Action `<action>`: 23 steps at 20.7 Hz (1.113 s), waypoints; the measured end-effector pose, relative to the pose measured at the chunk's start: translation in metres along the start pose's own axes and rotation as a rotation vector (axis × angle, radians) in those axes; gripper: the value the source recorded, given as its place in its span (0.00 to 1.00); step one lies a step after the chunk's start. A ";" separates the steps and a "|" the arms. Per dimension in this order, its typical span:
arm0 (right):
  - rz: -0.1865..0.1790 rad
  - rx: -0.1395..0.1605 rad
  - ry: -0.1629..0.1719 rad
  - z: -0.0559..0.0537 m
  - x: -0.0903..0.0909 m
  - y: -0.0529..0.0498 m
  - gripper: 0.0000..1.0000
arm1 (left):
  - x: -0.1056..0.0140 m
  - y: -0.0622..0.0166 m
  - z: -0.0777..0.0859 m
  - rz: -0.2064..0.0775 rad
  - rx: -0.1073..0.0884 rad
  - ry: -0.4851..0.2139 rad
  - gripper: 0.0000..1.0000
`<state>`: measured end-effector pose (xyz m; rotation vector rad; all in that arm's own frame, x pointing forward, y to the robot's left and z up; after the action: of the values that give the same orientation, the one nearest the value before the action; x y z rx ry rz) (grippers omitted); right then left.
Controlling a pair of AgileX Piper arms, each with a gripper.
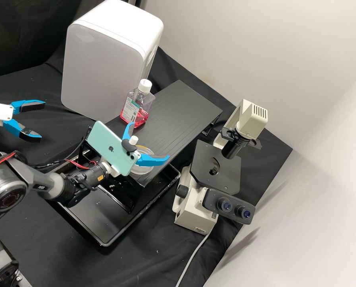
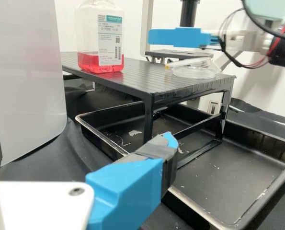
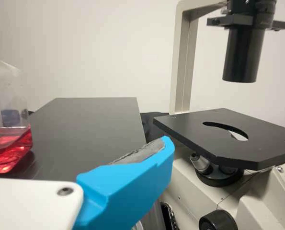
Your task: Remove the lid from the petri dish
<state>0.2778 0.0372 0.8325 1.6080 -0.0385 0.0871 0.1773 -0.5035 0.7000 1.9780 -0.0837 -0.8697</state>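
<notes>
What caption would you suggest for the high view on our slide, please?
Open right gripper poised over the petri dish on the black shelf, flask and microscope nearby.

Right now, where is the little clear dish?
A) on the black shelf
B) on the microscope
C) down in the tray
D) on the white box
A: the dish sits on the shelf, up above the tray.

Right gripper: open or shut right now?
Open: the right gripper has blue fingers spread above the petri dish on the shelf.
</notes>
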 end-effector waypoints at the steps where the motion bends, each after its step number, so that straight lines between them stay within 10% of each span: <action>1: 0.006 0.000 0.006 0.001 -0.005 0.000 1.00 | 0.000 0.0000 0.000 0.000 0.000 0.000 1.00; 23: 0.009 -0.081 -0.060 0.026 -0.049 -0.012 1.00 | 0.001 -0.0019 -0.001 -0.009 -0.003 0.005 1.00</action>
<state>0.2308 0.0098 0.8160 1.5296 -0.0941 0.0437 0.1782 -0.5023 0.6982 1.9792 -0.0713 -0.8706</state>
